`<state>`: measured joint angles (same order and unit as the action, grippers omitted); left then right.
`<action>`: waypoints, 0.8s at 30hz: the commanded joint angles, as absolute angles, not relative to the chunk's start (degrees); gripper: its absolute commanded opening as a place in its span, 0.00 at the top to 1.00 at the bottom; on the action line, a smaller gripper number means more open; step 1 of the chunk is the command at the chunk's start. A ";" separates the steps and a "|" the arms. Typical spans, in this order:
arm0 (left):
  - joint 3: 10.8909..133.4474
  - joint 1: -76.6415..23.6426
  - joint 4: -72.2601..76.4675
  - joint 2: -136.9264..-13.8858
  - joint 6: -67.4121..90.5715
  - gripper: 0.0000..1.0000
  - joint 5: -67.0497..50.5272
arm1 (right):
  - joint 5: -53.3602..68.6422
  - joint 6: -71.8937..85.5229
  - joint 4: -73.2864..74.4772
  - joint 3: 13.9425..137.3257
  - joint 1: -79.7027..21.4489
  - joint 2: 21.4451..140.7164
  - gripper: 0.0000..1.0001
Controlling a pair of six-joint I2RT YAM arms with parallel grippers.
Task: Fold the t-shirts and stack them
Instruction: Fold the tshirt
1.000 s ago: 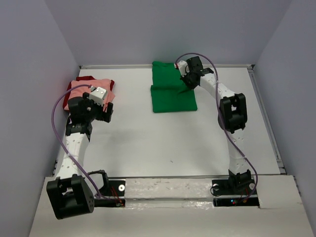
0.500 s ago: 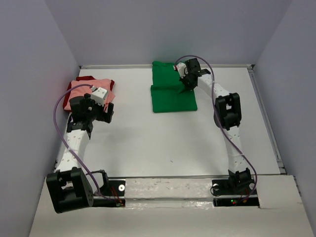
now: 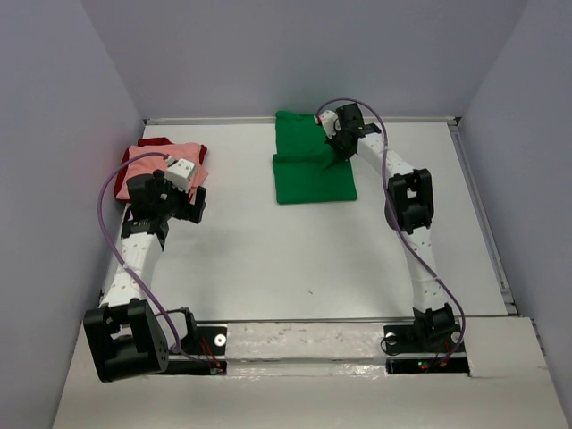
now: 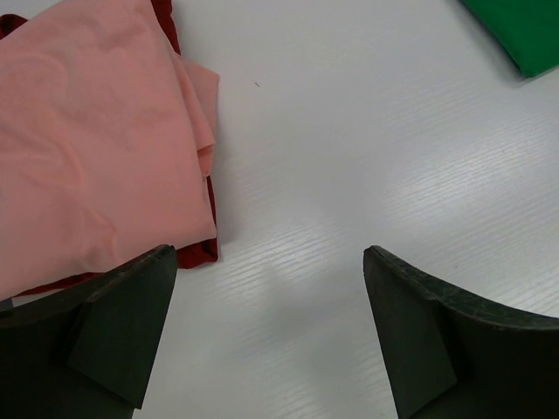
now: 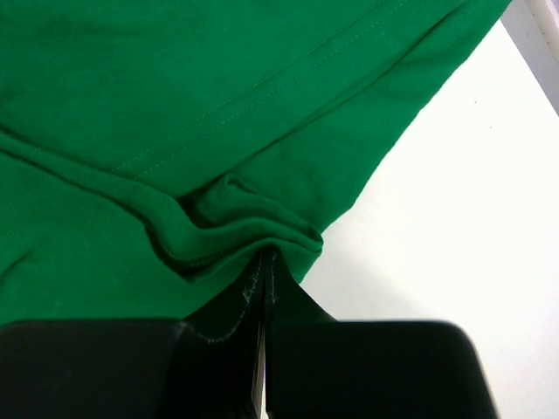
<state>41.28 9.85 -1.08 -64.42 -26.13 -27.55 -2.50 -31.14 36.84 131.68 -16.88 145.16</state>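
Note:
The bright green t-shirt [image 3: 313, 170] lies folded at the back middle of the table. My right gripper [image 3: 339, 148] is at its right edge, and in the right wrist view the gripper [image 5: 265, 262] is shut on a bunched fold of the green t-shirt [image 5: 175, 105]. The salmon pink t-shirt [image 3: 165, 159] lies at the back left on top of the dark red t-shirt [image 3: 157, 141]. My left gripper [image 3: 189, 204] hovers just right of that pile, open. Its fingers [image 4: 122, 323] frame bare table, with the pink t-shirt [image 4: 87, 148] and a dark red edge [image 4: 196, 253] beside them.
Grey walls close the table [image 3: 268, 259] on the left, back and right. A raised rail [image 3: 478, 214] runs along the right edge. A corner of the green t-shirt [image 4: 524, 30] shows far off in the left wrist view.
The right arm's elbow has swung slightly left while its gripper stays shut on the green fold. The left arm has barely shifted.

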 commanded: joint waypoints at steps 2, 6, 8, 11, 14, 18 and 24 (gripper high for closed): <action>43.07 10.11 0.53 -64.77 -27.07 0.01 -27.86 | -3.78 -32.08 35.68 135.61 -16.52 148.61 1.00; 43.59 10.11 0.53 -66.09 -27.07 0.01 -27.95 | -4.22 -32.52 35.60 135.97 -16.52 149.50 1.00; 44.12 10.11 0.53 -66.79 -26.63 0.01 -28.30 | -4.39 -32.52 35.68 135.79 -16.52 149.50 1.00; 44.91 10.11 0.53 -67.67 -25.84 0.01 -28.91 | -5.62 -32.34 35.60 135.70 -16.52 148.80 1.00; 46.14 10.02 0.35 -67.85 -25.05 0.01 -29.00 | -7.47 -31.64 35.25 135.18 -16.52 145.21 1.00; 48.42 9.67 0.09 -67.15 -22.77 0.01 -30.76 | -7.47 -31.03 34.89 131.06 -16.52 136.34 0.88; 50.10 9.32 0.09 -65.92 -17.95 0.01 -36.89 | -11.50 -30.33 34.89 121.13 -16.00 123.87 0.36</action>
<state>47.51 9.69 -1.08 -67.90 -22.15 -30.79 -7.97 -31.27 36.99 123.61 -16.86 134.58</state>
